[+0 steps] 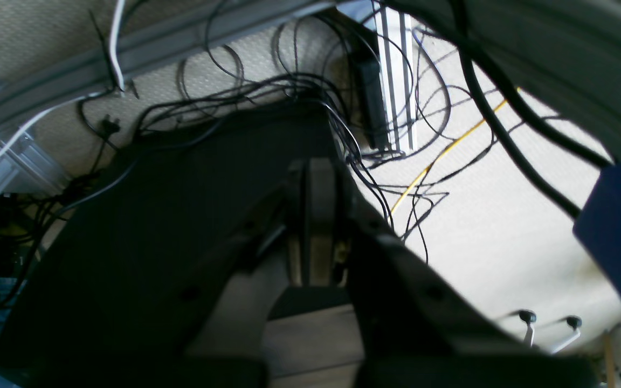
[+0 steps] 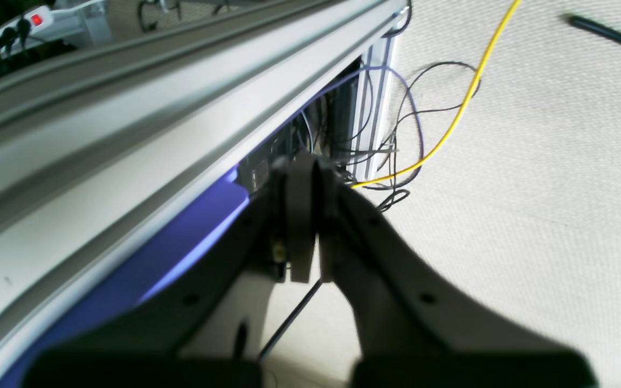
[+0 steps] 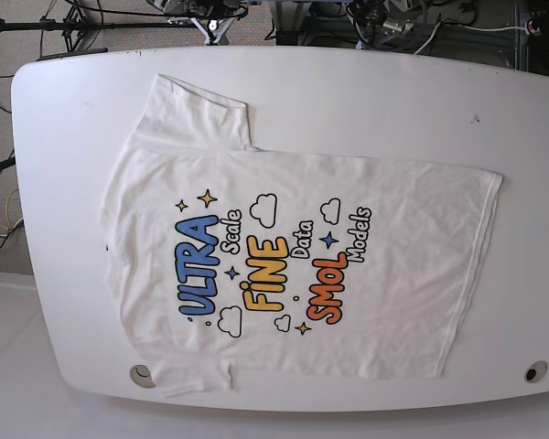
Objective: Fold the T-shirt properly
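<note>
You had the large white short-sleeved T-shirt (image 3: 293, 265) lying spread flat and unfolded on the white rounded table (image 3: 366, 101), print side up. Its collar end pointed toward the base view's left and its hem toward the right. One sleeve reached toward the table's far edge; the other lay at the near edge, just beside a small round hole (image 3: 142, 374) in the tabletop. The blue "ULTRA", yellow "FINE" and orange "SMOL" lettering ran sideways across the chest among small clouds and stars.

Neither of your arms showed over the table. Your left gripper (image 1: 310, 215) hung below table level with its jaws pressed together on nothing, pointing at a tangle of black cables (image 1: 299, 91) and a yellow cable (image 1: 440, 156) on the pale carpet. Your right gripper (image 2: 310, 215) was likewise closed and empty, beside a grey aluminium rail (image 2: 127, 108), with the same yellow cable (image 2: 467, 97) beyond it.
</note>
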`<move>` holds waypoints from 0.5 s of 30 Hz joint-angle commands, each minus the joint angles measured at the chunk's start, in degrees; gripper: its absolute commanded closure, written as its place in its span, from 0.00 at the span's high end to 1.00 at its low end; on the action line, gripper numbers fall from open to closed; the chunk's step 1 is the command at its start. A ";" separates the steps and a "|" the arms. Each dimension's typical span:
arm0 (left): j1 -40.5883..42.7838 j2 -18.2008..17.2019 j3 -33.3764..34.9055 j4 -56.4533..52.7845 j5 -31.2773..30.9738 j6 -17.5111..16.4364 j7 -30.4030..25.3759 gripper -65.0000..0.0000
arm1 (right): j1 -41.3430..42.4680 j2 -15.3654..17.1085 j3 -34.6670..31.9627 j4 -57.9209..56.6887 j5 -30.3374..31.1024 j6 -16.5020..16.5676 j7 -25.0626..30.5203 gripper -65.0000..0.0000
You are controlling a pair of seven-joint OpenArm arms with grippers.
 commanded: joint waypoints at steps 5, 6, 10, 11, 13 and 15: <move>1.43 -0.75 0.10 1.53 -0.15 -2.14 0.49 0.00 | -1.74 0.09 -0.14 1.67 0.00 3.01 0.06 0.00; 1.72 -0.85 0.12 1.94 -0.15 -2.46 0.55 0.00 | -2.06 0.06 -0.10 2.23 0.11 3.52 0.11 0.00; 3.01 -1.09 0.15 3.72 -0.13 -3.07 0.59 0.00 | -3.52 0.04 0.03 4.66 1.03 5.58 0.24 0.00; 3.29 -1.08 0.17 4.20 -0.23 -3.00 0.58 0.00 | -3.87 0.06 0.03 5.34 1.42 5.98 0.25 0.00; 3.80 -0.97 0.18 6.11 -0.53 -1.77 0.54 0.00 | -4.09 0.24 -0.13 6.74 3.56 6.49 0.01 0.00; 4.40 -1.15 0.16 7.39 -0.76 -1.59 0.58 0.00 | -4.64 0.27 -0.24 7.57 4.38 6.66 0.03 0.00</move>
